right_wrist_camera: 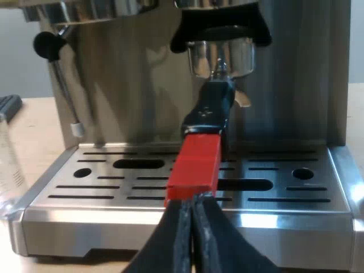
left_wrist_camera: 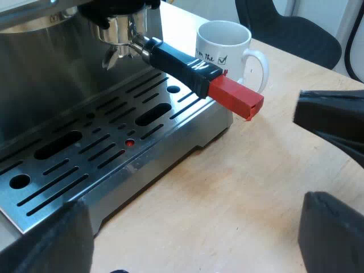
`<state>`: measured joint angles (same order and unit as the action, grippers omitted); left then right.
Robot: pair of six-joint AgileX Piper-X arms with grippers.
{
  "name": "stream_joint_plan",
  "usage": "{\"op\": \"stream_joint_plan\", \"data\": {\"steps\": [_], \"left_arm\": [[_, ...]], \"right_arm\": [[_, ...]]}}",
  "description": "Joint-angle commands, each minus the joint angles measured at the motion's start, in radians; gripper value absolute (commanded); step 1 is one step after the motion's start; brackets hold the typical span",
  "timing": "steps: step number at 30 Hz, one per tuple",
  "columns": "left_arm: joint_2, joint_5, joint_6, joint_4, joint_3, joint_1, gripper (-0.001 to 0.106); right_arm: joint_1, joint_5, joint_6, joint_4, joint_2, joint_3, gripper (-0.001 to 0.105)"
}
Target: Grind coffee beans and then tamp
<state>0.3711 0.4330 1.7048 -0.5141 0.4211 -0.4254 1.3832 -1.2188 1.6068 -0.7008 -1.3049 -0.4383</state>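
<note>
1 machine (right_wrist_camera: 114, 102) w/ 1 holder (right_wrist_camera: 208, 119) in grinder cradle, 1 mug (left_wrist_camera: 223, 48) beside.

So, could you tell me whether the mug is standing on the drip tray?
No, the mug stands on the table beside the drip tray.

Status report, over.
Left gripper open by the machine. Right gripper shut, tips at the holder's red end. Holder resting in grinder cradle. Mug close behind handle.
</note>
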Motion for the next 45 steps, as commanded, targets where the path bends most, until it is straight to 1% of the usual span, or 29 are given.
{"op": "stream_joint_plan", "data": {"steps": [1,3,4,5,10,11,12,15,17,18,19,20,21,24,27,29,32,34,38,41,43,45], "left_arm": [[-0.002,0.007,0.004,0.010,0.000,-0.002,0.086],[-0.002,0.007,0.004,0.010,0.000,-0.002,0.086],[-0.002,0.007,0.004,0.010,0.000,-0.002,0.086],[-0.002,0.007,0.004,0.010,0.000,-0.002,0.086],[-0.002,0.007,0.004,0.010,0.000,-0.002,0.086],[-0.002,0.007,0.004,0.010,0.000,-0.002,0.086],[-0.002,0.007,0.004,0.010,0.000,-0.002,0.086],[-0.002,0.007,0.004,0.010,0.000,-0.002,0.086],[-0.002,0.007,0.004,0.010,0.000,-0.002,0.086],[-0.002,0.007,0.004,0.010,0.000,-0.002,0.086],[-0.002,0.007,0.004,0.010,0.000,-0.002,0.086],[-0.002,0.007,0.004,0.010,0.000,-0.002,0.086],[-0.002,0.007,0.004,0.007,0.000,-0.002,0.086],[-0.002,0.007,0.004,0.001,0.000,-0.002,0.086],[-0.002,0.007,0.004,0.002,0.000,-0.002,0.086],[-0.002,0.007,0.004,0.002,0.000,-0.002,0.086],[-0.002,0.007,0.004,0.002,0.000,-0.002,0.086],[-0.002,0.007,0.004,0.002,0.000,-0.002,0.086],[-0.002,0.007,0.004,0.002,0.000,-0.002,0.086],[-0.002,0.007,0.004,0.002,0.000,-0.002,0.086],[-0.002,0.007,0.004,0.002,0.000,-0.002,0.086],[-0.002,0.007,0.018,0.002,0.000,-0.002,0.086]], "right_arm": [[0.033,-0.113,0.014,-0.012,0.028,-0.006,0.000],[0.058,-0.162,0.017,-0.012,0.051,-0.006,0.000],[0.065,-0.162,0.028,-0.012,0.059,-0.006,0.000],[0.075,-0.161,0.055,-0.012,0.075,-0.006,0.000],[0.101,-0.161,0.076,-0.012,0.141,-0.006,0.000],[0.101,-0.154,0.081,-0.012,0.172,-0.006,0.003],[0.101,-0.132,0.081,-0.012,0.194,-0.006,0.009],[0.101,-0.080,0.113,-0.012,0.233,-0.006,0.025],[0.101,-0.055,0.127,-0.012,0.272,-0.006,0.042],[0.101,-0.055,0.146,-0.012,0.291,-0.006,0.048],[0.101,-0.055,0.164,-0.012,0.297,-0.006,0.050],[0.101,-0.055,0.202,-0.012,0.312,-0.009,0.051],[0.101,-0.055,0.257,-0.012,0.328,-0.016,0.051],[0.101,-0.061,0.369,-0.012,0.352,-0.049,0.051],[0.101,-0.072,0.438,-0.003,0.368,-0.102,0.051],[0.101,-0.099,0.455,0.052,0.369,-0.142,0.051],[0.101,-0.105,0.457,0.165,0.369,-0.205,0.051],[0.101,-0.105,0.443,0.240,0.369,-0.239,0.051],[0.098,-0.103,0.357,0.347,0.367,-0.311,0.051],[0.098,-0.089,0.355,0.416,0.367,-0.345,0.051],[0.098,-0.067,0.329,0.472,0.367,-0.359,0.051],[0.098,-0.056,0.239,0.531,0.367,-0.371,0.051]]}}
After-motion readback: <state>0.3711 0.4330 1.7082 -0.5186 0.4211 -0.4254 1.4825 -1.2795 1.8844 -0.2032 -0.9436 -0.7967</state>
